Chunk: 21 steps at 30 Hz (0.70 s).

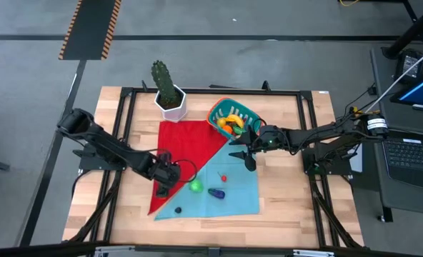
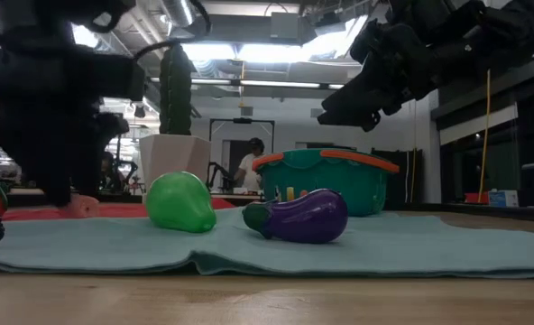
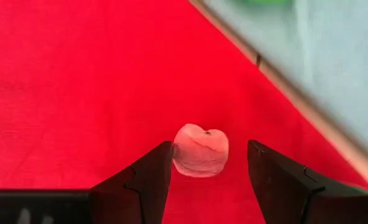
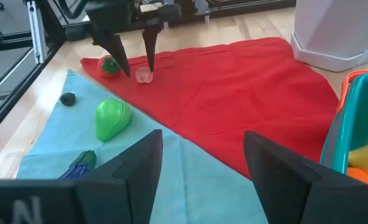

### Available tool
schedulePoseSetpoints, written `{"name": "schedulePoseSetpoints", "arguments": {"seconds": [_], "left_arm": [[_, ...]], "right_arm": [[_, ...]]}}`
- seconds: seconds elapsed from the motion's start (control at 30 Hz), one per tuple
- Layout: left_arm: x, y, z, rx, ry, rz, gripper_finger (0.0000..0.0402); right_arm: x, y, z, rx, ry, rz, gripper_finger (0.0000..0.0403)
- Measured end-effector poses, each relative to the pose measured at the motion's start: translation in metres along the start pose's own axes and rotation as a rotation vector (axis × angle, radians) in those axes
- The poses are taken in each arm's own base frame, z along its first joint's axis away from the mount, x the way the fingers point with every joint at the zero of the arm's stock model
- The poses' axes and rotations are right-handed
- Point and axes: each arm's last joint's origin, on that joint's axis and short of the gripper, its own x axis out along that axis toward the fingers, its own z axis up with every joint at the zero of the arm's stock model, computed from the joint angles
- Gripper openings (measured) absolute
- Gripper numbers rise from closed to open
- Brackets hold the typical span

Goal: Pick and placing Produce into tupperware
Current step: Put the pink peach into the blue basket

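Observation:
A pale pink apple-shaped toy (image 3: pixel 201 149) lies on the red cloth (image 3: pixel 78 81). My left gripper (image 3: pixel 209 171) is open and down at the cloth, with one finger on either side of the toy; it also shows in the high view (image 1: pixel 163 175). My right gripper (image 1: pixel 244 154) is open and empty, raised over the teal cloth (image 1: pixel 233 196) just in front of the teal tub (image 1: pixel 229 116). The tub has an orange rim and holds yellow and orange pieces. A green pear (image 1: pixel 196 187), a purple eggplant (image 1: pixel 216 193) and a small dark piece (image 1: pixel 178 210) lie on the teal cloth. My left gripper comes at the pink toy from above, pointing down. One finger (image 3: pixel 159 165) stands close against the toy's side and the other (image 3: pixel 265 168) stands apart from it. I cannot tell whether the near finger touches it. The toy rests on the red cloth.
A cactus in a white pot (image 1: pixel 170 100) stands at the red cloth's far corner, left of the tub. A red strawberry (image 4: pixel 108 65) lies by my left gripper, near the red cloth's corner. A tiny red piece (image 1: pixel 224 178) lies on the teal cloth. Bare wood surrounds the cloths.

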Motion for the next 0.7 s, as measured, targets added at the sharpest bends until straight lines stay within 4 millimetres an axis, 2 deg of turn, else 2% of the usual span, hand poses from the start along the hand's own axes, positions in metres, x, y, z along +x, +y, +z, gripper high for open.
{"name": "schedulePoseSetpoints", "arguments": {"seconds": [0.23, 0.7], "left_arm": [[0.014, -0.002, -0.002, 0.014, 0.050, 0.017, 0.0196], [0.012, -0.002, -0.001, 0.006, 0.035, 0.011, 0.0196]], "right_arm": [[0.000, 0.000, 0.000, 0.000, -0.001, 0.000, 0.0225], [0.000, 0.000, 0.000, -0.001, 0.002, -0.001, 0.0225]]}}
